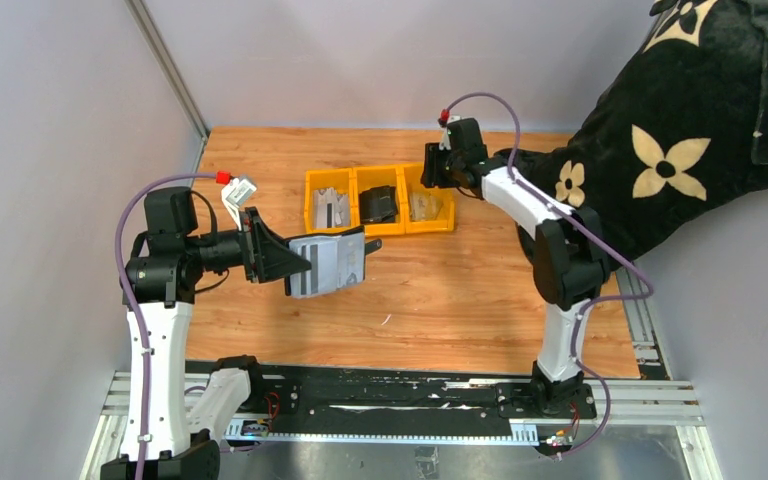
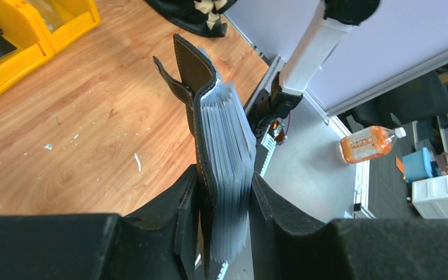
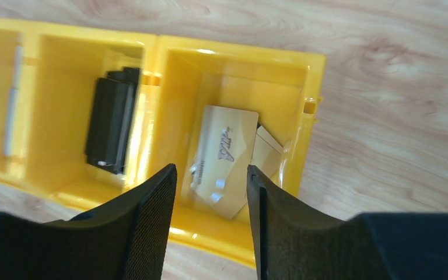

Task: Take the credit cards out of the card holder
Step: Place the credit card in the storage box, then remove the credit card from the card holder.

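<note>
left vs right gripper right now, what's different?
Left gripper is shut on the card holder, held in the air; right gripper is open and empty. Left is over the table; right hangs over the yellow tray, above a tan-gold card. Both have black fingers.

No text reads clearly: the tan-gold card bears an illegible dark scrawl, the orange bottle a blurred label.

One camera sits high above the tabletop's near edge, looking down over it all. The left wrist one looks close along the left hand towards the room. The right wrist one stares closely into the yellow tray, shared with overhead.
</note>
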You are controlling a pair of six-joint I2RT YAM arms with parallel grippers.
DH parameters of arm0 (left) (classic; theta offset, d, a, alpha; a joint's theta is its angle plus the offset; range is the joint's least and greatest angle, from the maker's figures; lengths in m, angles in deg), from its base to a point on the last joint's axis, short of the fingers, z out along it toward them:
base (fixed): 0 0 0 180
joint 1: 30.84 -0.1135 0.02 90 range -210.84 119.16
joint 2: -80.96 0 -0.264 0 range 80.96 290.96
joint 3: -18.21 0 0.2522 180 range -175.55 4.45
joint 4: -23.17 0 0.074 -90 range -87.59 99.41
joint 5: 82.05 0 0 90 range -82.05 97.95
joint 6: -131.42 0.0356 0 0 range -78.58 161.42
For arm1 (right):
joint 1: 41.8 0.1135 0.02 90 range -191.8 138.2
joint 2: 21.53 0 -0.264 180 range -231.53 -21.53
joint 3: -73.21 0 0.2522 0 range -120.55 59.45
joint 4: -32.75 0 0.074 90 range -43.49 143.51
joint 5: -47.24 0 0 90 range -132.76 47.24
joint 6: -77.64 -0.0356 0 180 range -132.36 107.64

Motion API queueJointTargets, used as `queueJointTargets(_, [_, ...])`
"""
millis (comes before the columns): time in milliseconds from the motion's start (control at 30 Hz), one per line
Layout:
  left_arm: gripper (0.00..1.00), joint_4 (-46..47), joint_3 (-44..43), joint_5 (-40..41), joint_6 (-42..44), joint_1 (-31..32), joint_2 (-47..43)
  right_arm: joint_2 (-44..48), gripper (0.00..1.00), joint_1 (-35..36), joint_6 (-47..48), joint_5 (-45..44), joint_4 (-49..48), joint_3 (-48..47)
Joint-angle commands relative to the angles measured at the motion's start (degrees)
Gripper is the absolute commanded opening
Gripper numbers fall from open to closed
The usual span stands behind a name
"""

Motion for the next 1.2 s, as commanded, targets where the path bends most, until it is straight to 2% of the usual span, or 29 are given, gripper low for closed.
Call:
queueJointTargets(0, [0.04, 0.4, -1.3, 0.2, 0.6, 0.2, -1.0, 12.2, 0.56, 2.7, 2.9, -2.0, 0.5, 0.4])
queueJointTargets(67, [0.04, 0.4, -1.1, 0.0, 2.0, 0.2, -1.2, 17.7, 0.64, 3.5, 2.8, 4.3, -1.9, 2.3])
queueJointTargets(167, [0.03, 0.5, -0.8, -0.4, 2.5, 0.2, -1.5, 25.7, 0.76, 4.5, -1.5, 21.9, -11.9, 7.8])
queueJointTargets(267, [0.02, 0.5, -0.2, -2.0, 2.8, 0.2, -2.0, 30.6, 0.78, 6.7, -10.4, 41.4, -25.0, 12.3])
queueJointTargets(333, [0.02, 0.5, 0.0, -3.1, 3.0, 0.3, -2.3, 32.0, 0.78, 9.7, -12.7, 48.4, -28.9, 13.6])
queueJointTargets(433, [0.0, 0.5, 0.1, -2.4, 3.6, 0.9, -2.9, 33.7, 0.79, 15.4, -10.5, 54.3, -30.7, 15.1])
queueJointTargets(700, [0.0, 0.6, 0.6, 1.1, 5.0, 2.5, -5.1, 30.9, 0.82, 21.8, 4.0, 58.1, -14.3, 9.0])
queueJointTargets(933, [0.0, 0.5, 1.3, 0.5, 5.5, 3.2, -6.2, 27.7, 0.83, 25.7, 22.2, 52.0, 4.2, 2.7])
queueJointTargets(1133, [0.0, 0.6, 1.2, 1.3, 6.4, 3.8, -7.0, 26.2, 0.84, 26.8, 28.8, 52.6, 13.2, -0.1])
queueJointTargets(1167, [0.0, 0.6, 1.2, 1.7, 6.8, 3.9, -7.1, 26.1, 0.78, 27.0, 29.2, 52.5, 13.7, 0.0])
